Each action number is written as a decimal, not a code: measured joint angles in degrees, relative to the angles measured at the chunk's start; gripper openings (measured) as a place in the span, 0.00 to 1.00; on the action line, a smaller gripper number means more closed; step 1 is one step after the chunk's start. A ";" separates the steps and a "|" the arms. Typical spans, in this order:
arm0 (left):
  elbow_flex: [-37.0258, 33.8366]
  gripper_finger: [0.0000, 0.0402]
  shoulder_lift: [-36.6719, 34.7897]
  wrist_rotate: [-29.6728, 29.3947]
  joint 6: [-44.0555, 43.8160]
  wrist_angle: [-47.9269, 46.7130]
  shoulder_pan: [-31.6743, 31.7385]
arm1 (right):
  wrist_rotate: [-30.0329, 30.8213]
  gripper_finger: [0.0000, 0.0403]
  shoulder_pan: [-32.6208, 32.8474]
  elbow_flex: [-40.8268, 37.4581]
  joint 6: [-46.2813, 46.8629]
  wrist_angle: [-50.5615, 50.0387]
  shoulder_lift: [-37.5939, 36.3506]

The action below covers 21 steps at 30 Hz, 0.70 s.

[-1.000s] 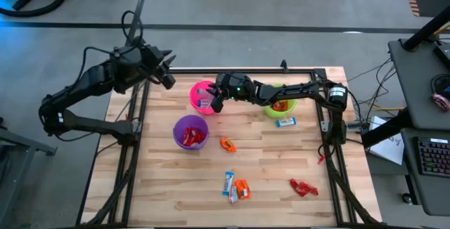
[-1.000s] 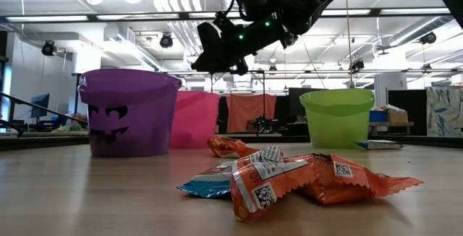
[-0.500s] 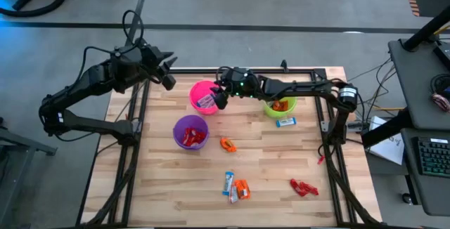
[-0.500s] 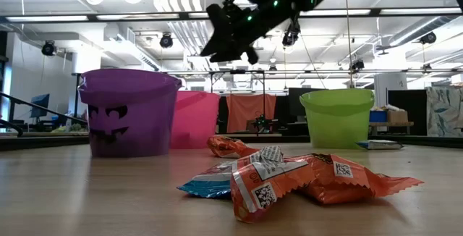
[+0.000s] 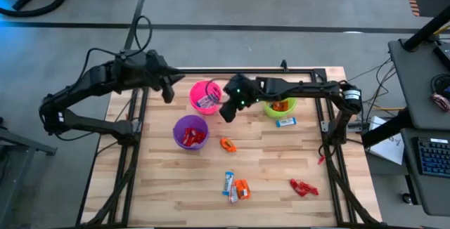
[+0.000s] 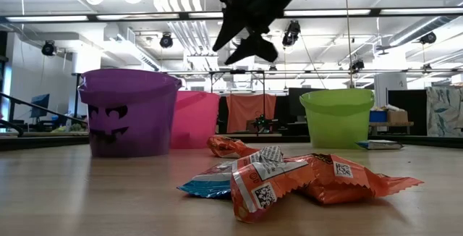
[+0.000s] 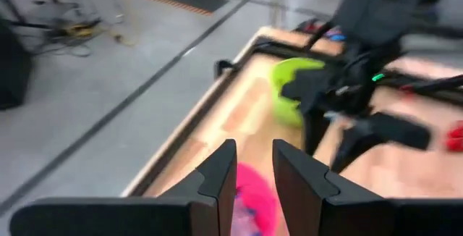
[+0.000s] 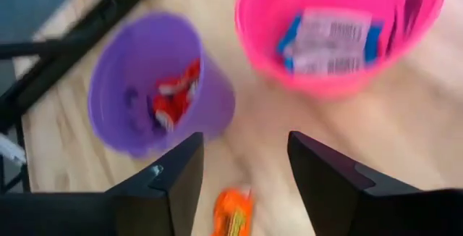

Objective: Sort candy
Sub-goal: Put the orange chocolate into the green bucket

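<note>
My right gripper (image 5: 228, 109) (image 8: 242, 185) hangs open and empty above the table, between the pink cup (image 5: 204, 97) and the green cup. It shows high up in the low view (image 6: 246, 33). The pink cup (image 8: 340, 33) holds blue-and-white bars. The purple cup (image 8: 163, 91) holds red sweets. The green cup (image 5: 280, 107) holds orange ones. Loose candy lies on the table: an orange sweet (image 5: 228, 144), a blue-and-white bar (image 5: 285, 122), a bar with an orange sweet (image 5: 235, 185), and red sweets (image 5: 304, 187). My left gripper (image 5: 167, 92) (image 7: 253, 171) hovers by the table's far left edge, narrowly open and empty.
The three cups stand in the table's far half. The near half holds only scattered sweets, with bare wood (image 5: 176, 187) at the near left. The metal frame (image 5: 133, 138) runs along the table's left and right sides. In the low view the orange wrappers (image 6: 289, 178) lie close in front.
My right gripper has gone from just over the pink cup toward the table's near edge, now hanging beside that cup. My left gripper has swung a little toward the table's near edge, closer to the pink cup.
</note>
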 joint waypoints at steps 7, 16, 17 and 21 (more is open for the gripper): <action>-0.31 0.19 -1.52 -0.01 -7.45 -0.15 -5.81 | 0.32 0.54 6.38 -0.61 6.18 -6.28 0.09; -5.55 0.19 -1.63 -3.37 -17.79 2.03 -15.81 | 3.99 0.54 12.93 -6.07 13.40 -6.03 0.33; -6.32 0.19 -1.64 -4.07 -18.78 2.58 -17.06 | 5.08 0.54 13.55 -6.74 13.69 -5.92 0.34; -9.04 0.19 -1.62 -6.72 -21.72 5.64 -21.61 | 7.79 0.54 15.16 -8.92 14.99 -5.63 0.44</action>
